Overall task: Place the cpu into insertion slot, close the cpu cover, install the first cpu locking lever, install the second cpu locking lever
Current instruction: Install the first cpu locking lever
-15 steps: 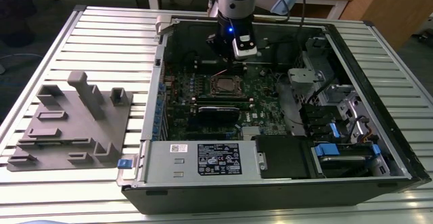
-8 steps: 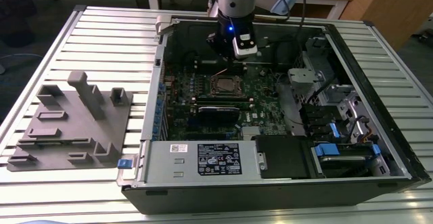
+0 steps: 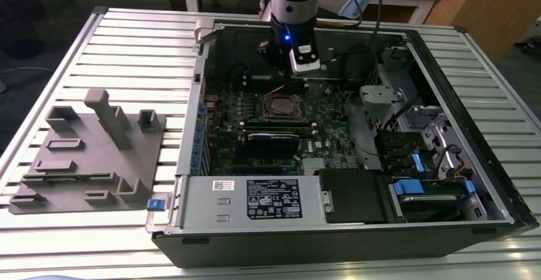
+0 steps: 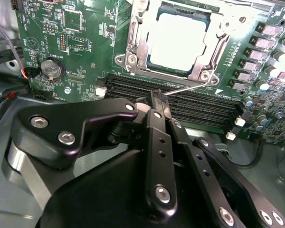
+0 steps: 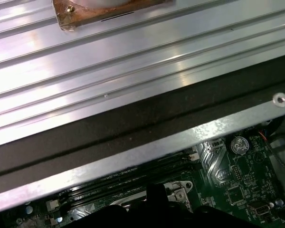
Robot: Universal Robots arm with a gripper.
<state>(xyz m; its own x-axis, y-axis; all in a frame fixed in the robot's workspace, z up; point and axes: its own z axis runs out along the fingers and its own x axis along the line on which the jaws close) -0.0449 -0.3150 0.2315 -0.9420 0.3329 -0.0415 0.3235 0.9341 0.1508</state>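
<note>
The cpu (image 4: 178, 40) lies flat in the insertion slot (image 3: 279, 106), its pale metal top showing through the window of the cpu cover (image 4: 133, 45), which lies down over it. A thin wire locking lever (image 4: 192, 87) runs along the socket's edge beside the memory slots. Its free end meets the tips of my gripper (image 4: 157, 97). My two black fingers (image 4: 156, 123) are pressed together, shut, with nothing seen between them. In the exterior view my gripper (image 3: 292, 71) hangs just behind the socket, inside the open computer case.
Long black memory slots (image 4: 190, 102) lie between my fingertips and the socket. A coin battery (image 4: 51, 68) and loose cables (image 4: 9, 71) sit to one side. The case wall (image 5: 133, 156) is close by. A grey fixture block (image 3: 89, 153) stands on the slatted table at the exterior view's left.
</note>
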